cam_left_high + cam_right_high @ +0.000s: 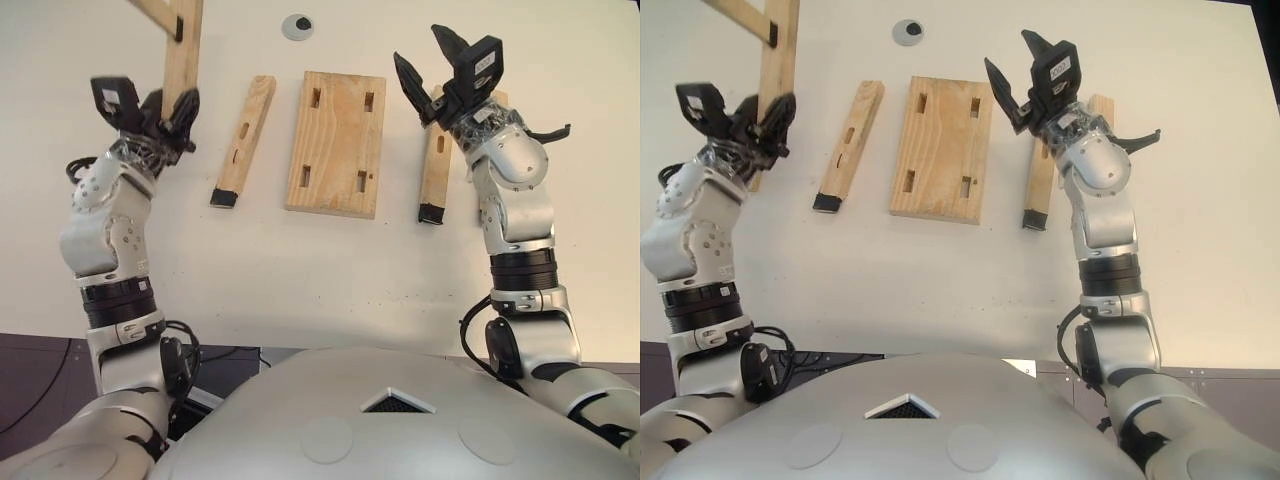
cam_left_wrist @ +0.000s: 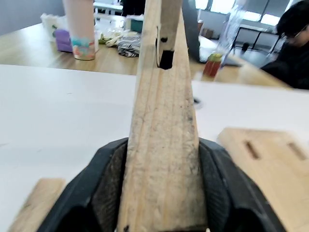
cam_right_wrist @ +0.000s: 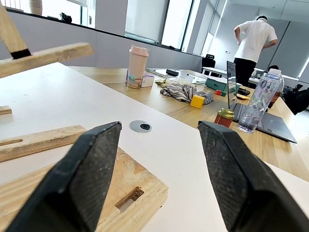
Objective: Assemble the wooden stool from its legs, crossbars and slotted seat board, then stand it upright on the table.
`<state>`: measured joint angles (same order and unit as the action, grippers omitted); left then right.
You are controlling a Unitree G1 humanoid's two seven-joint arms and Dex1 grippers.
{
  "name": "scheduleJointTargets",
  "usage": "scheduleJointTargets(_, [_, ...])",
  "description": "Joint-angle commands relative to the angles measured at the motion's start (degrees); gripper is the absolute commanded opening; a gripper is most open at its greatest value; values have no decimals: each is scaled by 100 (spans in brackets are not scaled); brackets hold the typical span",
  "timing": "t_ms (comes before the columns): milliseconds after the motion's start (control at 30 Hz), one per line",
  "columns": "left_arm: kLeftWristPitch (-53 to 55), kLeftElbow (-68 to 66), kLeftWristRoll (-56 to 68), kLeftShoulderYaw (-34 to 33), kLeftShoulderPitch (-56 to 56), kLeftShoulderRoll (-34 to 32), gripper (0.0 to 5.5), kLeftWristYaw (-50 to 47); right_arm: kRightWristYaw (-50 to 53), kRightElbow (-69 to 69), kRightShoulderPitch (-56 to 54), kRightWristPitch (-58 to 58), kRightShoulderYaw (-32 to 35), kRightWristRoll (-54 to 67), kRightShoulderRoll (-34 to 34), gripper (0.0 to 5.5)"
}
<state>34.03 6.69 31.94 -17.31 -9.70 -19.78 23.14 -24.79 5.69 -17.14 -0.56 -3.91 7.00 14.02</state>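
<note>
Now the left hand clamps a leg aloft; the right hand gapes.

held leg cropped above, right leg half-hidden

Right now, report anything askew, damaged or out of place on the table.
Nothing looks damaged or spilled. The one oddity: the loose leg left of the seat board lies slanted, its dark-capped end angled away from the board, while the right-hand leg lies nearly straight.
</note>
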Motion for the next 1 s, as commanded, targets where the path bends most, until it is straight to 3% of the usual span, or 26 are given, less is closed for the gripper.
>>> scheduleJointTargets(33, [1517,779,2485,-201,-432,676,204,-183,-441,-148,-527,-956,432,1213,-197,293])
scheduleJointTargets(167, [2247,868,4356,-67,-571,1075,204,-591,-927,-348,-1113,-3586,1131,3950,-288,293])
scheduleJointTargets(267, [2481,896,5169,89,-609,1096,204,-827,-882,-97,-1417,-4761,1363,4845,-195,293])
scheduleJointTargets(400, [2579,946,5504,366,-580,925,204,-946,-697,199,-1776,-5969,1789,5849,-83,363])
scheduleJointTargets(633, [2482,917,5688,609,-470,704,204,-945,-681,598,-2237,-6669,2164,6272,104,384])
scheduleJointTargets(1000, [2336,806,5784,802,-445,531,203,-854,-1373,518,-2122,-6878,2140,6102,423,384])
